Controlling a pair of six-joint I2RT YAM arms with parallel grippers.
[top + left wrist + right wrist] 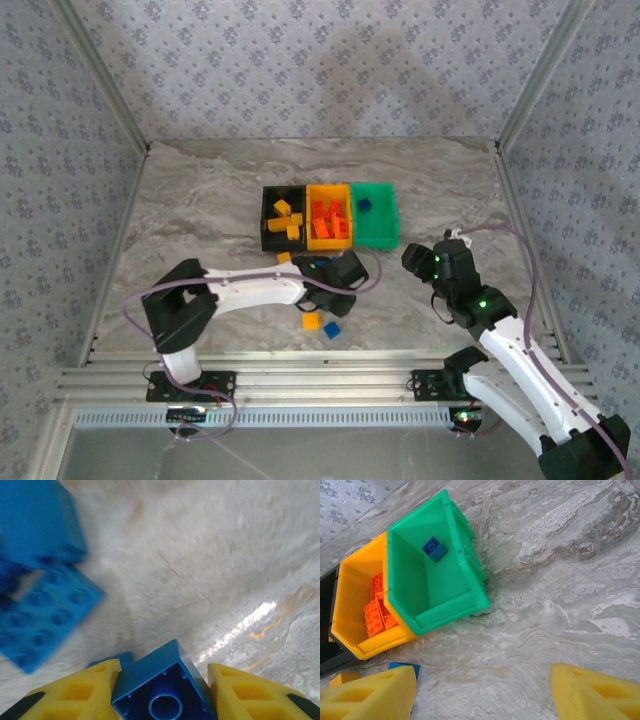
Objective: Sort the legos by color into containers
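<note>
The left gripper [163, 667] clamps a blue brick [165, 692] near the middle of the table [225, 555], likely bound for the green bin [470, 587], while the right gripper [483, 677] hangs wide open and empty.

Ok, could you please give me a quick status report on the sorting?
Left gripper shut on blue brick. Right gripper open, empty, near green bin. Loose blue bricks close beside the held one.

Probably a lab test cell; patterned walls [320, 60], aluminium rails [300, 385], marbled tabletop [200, 190].
</note>
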